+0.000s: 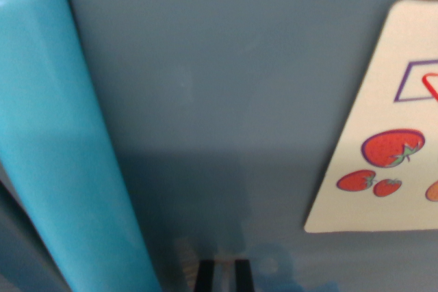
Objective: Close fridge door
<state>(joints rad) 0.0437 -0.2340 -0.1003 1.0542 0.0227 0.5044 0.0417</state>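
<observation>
fridge door (226,87): a flat blue-grey panel that fills most of the wrist view, very close to the camera and slightly blurred.
handle (61,135): a bright turquoise bar at the wrist view's left of the fridge door, running from the top edge down to the bottom edge and leaning towards the wrist view's right as it descends.
sticker (390,135): a cream card on the fridge door at the wrist view's right, with rounded corners and a slanted near edge; it is cut off by the frame, and well apart from the handle.
sticker print: red strawberries with green tops in the lower part, a purple outlined box with a red stroke above them.
gripper (224,275): two dark fingertips at the bottom edge, in front of the fridge door, between the handle and the sticker, nearer the handle.
fingers (205,277): a narrow gap lies between them and nothing is held there; too little shows to tell whether they are released or clenched.
shadow: a darker patch on the fridge door just above the gripper.
</observation>
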